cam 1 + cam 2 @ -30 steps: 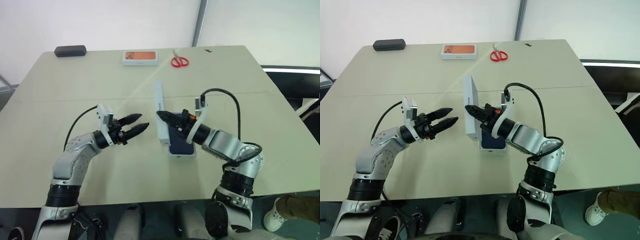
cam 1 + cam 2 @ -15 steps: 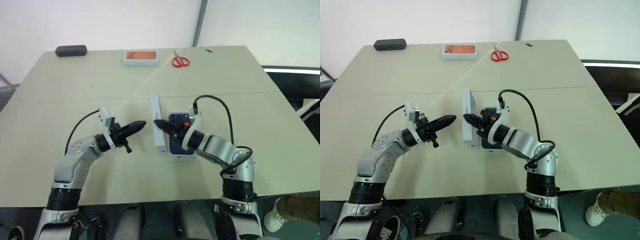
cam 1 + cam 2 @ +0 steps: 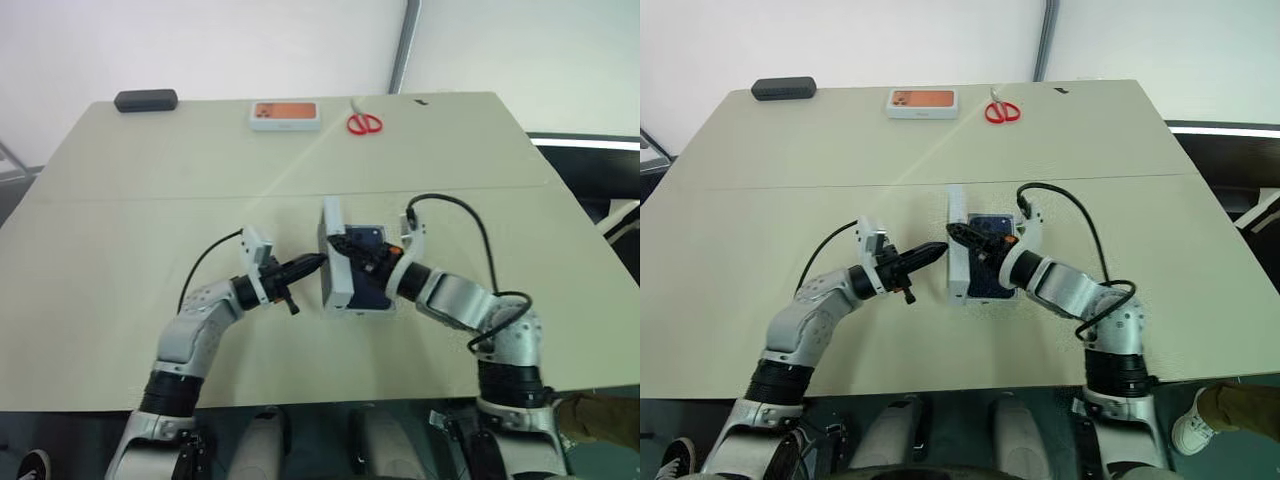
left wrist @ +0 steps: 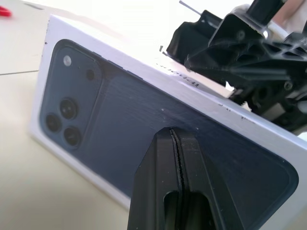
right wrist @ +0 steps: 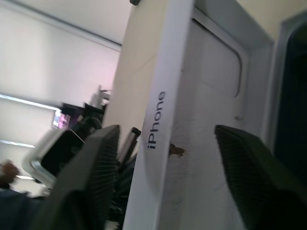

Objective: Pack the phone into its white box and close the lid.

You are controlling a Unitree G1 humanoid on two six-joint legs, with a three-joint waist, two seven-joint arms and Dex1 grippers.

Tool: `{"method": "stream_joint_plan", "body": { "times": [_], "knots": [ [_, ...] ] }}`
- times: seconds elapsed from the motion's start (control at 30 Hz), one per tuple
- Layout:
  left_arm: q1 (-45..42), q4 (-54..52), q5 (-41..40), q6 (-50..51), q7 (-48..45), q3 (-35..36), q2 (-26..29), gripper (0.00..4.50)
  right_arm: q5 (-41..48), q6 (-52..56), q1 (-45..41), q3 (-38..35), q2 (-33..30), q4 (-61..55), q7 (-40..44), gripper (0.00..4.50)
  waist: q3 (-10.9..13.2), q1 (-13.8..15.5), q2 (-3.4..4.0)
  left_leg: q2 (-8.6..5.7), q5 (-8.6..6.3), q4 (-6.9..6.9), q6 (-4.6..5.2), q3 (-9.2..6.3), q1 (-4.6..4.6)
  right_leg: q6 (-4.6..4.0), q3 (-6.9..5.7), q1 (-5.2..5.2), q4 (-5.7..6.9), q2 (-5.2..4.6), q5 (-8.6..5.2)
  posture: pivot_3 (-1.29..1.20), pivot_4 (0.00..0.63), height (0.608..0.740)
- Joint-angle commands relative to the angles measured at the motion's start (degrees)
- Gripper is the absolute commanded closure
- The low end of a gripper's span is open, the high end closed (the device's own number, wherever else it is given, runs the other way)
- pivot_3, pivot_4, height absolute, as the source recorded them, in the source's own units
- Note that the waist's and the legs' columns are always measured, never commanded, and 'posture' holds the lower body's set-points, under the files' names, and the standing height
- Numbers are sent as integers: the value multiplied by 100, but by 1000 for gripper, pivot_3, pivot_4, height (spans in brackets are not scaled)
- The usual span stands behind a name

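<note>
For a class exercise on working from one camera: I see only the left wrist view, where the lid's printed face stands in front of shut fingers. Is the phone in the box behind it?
Observer: Yes. In the head views the phone lies in the white box, and the lid stands on edge along the box's left side.
Operator: Is the right gripper clamped on the lid?
Observer: No. The right gripper is open, with one finger on each side of the lid's upper edge.
Operator: Anything else nearby?
Observer: Nothing close. Scissors, an orange-topped box and a black case lie along the table's far edge.
</note>
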Motion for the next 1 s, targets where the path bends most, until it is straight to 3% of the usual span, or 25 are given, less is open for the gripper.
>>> {"method": "stream_joint_plan", "body": {
  "times": [0.03,0.17,0.23,0.27,0.3,0.5,0.63,0.73,0.9,1.0],
  "knots": [
    [-202,91,134,-219,30,-152,-220,4500,-1544,-867,-99,53,-779,-357,1420,984,0,3,-2,0,-1,0,1,-1,0,0,-1,2,-3,1,0,0,150,740],
    [-344,332,276,-339,43,-200,-387,4500,-2447,-1614,-178,-66,-995,-70,2008,984,0,-22,-4,-7,-1,1,1,1,2,1,-1,4,-6,9,0,0,150,740],
    [-379,386,312,-359,2,-240,-417,4500,-3565,-2223,-123,360,-1383,-55,2486,984,1,-30,-4,1,-1,0,2,1,3,1,2,4,-6,21,0,0,150,740],
    [-389,411,341,-358,-14,-260,-417,4500,-4834,-3037,-34,948,-1857,-36,2698,984,1,-26,-3,1,-1,-1,2,-1,3,1,2,3,-5,23,0,0,150,740],
    [-391,415,356,-314,-21,-267,-406,4500,-5276,-3402,61,1162,-1988,-27,2988,984,1,-15,-1,2,-1,0,2,-1,3,1,2,2,-5,25,0,0,150,740],
    [-349,297,354,-156,-43,-59,-36,4500,-6673,-4568,328,1628,-2200,186,3722,984,2,-27,-3,7,-1,0,1,-1,4,-2,4,2,-6,30,2,0,150,740],
    [-267,224,378,-57,13,86,320,4500,-6957,-4796,363,1545,-2193,431,4080,984,2,-9,-4,9,-1,2,1,-3,4,-3,3,3,-5,29,3,0,150,740],
    [-244,171,283,69,142,278,463,4500,-7129,-4946,421,1466,-2182,573,4242,1848,2,5,-4,17,-1,2,1,-5,4,-3,3,3,-6,27,3,0,150,740],
    [-194,222,384,242,236,180,464,4500,-7332,-4951,424,1329,-2045,707,4255,4370,2,84,-4,16,-1,3,1,-6,5,-3,3,5,-6,22,3,0,150,740],
    [-189,265,462,380,310,67,399,4500,-7376,-4917,472,1333,-1969,631,4358,4477,2,130,-4,16,-1,4,1,-4,6,-3,3,5,-7,22,3,0,150,740]
  ]
}}
